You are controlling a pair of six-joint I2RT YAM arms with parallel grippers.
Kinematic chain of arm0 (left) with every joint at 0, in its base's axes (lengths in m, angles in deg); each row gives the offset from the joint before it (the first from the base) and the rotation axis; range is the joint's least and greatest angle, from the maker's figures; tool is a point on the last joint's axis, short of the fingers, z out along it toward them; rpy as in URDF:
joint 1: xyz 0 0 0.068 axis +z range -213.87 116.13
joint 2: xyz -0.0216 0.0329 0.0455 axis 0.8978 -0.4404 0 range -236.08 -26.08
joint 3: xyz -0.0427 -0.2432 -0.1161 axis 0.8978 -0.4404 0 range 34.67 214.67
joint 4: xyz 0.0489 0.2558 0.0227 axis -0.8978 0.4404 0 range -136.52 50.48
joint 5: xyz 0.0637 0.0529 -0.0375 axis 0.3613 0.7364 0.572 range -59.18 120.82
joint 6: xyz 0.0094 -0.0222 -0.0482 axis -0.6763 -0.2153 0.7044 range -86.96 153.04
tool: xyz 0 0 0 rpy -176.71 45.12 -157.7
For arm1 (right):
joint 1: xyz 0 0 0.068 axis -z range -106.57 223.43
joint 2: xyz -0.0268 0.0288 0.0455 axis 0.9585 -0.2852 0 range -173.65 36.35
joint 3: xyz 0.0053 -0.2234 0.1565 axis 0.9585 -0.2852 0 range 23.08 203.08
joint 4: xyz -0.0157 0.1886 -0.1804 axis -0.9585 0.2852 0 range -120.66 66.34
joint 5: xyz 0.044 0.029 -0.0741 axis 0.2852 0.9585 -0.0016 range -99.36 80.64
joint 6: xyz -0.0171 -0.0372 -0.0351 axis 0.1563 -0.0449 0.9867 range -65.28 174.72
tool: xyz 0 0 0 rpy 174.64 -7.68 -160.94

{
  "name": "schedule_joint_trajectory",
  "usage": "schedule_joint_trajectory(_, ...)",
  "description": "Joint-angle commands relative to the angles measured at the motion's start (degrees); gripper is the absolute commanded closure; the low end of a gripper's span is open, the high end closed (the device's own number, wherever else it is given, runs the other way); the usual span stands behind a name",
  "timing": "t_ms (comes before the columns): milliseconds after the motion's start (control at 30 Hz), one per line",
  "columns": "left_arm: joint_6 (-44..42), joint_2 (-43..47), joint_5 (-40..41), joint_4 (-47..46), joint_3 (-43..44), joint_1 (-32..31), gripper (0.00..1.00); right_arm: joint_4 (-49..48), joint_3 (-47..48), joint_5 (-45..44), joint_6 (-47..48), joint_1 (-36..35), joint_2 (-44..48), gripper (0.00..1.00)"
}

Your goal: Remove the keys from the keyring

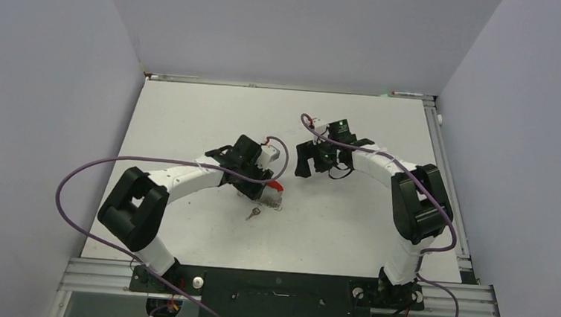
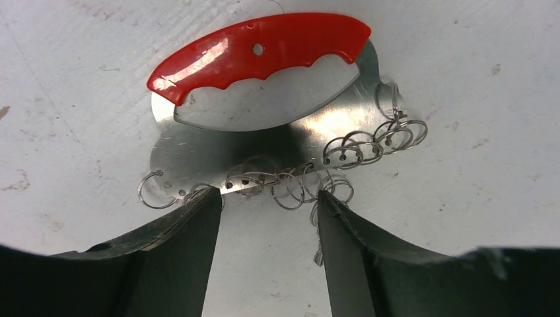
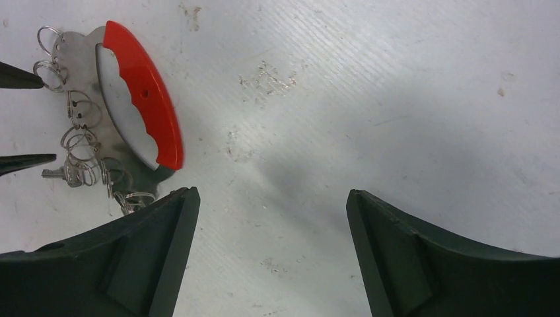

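The keyring (image 2: pixel 264 142) just beyond the parted left fingers (image 2: pixel 178 251); right fingers (image 3: pixel 132 264) apart too, well aside.

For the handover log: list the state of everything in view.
Flat silver metal keyring plate with red curved handle: lying flat on the table, wire rings along its edge.
Small silver metal key: flat on the table by the rings; attachment unclear.
Left gripper: open, straddling the plate's ringed edge.
Right gripper: open, empty, beside the plate.
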Motion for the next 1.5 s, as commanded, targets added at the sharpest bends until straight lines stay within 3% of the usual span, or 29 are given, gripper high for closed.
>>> schedule_joint_trajectory(0, 3.74, -3.17, 10.33, -1.59, 1.32, -4.24, 0.47, -1.87, -0.99, -0.48, -1.38, 0.77, 4.68, 0.15)
schedule_joint_trajectory(167, 5.88, -7.1, 13.41, -0.28, 2.91, -4.92, 0.49, -2.76, -2.27, 0.05, -1.88, 0.98, 5.38, 0.15)
schedule_joint_trajectory(367, 6.71, -8.32, 14.15, 0.48, 3.67, -4.75, 0.59, -2.87, -2.62, 1.66, -2.26, 0.98, 4.76, 0.15)
schedule_joint_trajectory(467, 5.95, -8.6, 13.04, 0.75, 3.83, -4.34, 0.69, -3.1, -2.35, 2.52, -2.49, 0.68, 4.07, 0.15)
schedule_joint_trajectory(633, 3.62, -7.92, 11.01, 0.95, 3.81, -3.61, 0.98, -3.64, -2.63, 4.99, -2.45, -0.34, 2.6, 0.15)
schedule_joint_trajectory(667, 3.22, -7.53, 11.21, 0.98, 3.85, -3.49, 1.0, -3.87, -2.8, 5.56, -2.37, -0.54, 2.37, 0.16)
schedule_joint_trajectory(867, -2.79, -2.75, 8.74, -0.53, 2.93, -3.16, 1.0, -7.71, -4.28, 9.95, -2.7, -0.95, 0.44, 0.14)
schedule_joint_trajectory(1133, -11.51, 4.95, 7.49, -4.11, 0.45, -3.08, 1.0, -17.58, -4.21, 20.83, -8.49, 0.2, -4.11, 0.0)
schedule_joint_trajectory(1300, -14.28, 7.5, 6.3, -7.35, -0.71, -2.54, 1.0, -32.43, -9.0, 29.96, -21.75, 2.15, -6.97, 0.05)
schedule_joint_trajectory(1467, -11.84, 9.85, 1.42, -10.01, -1.0, 0.85, 1.0, -51.68, -15.78, 33.95, -38.79, 3.97, -8.45, 0.07)
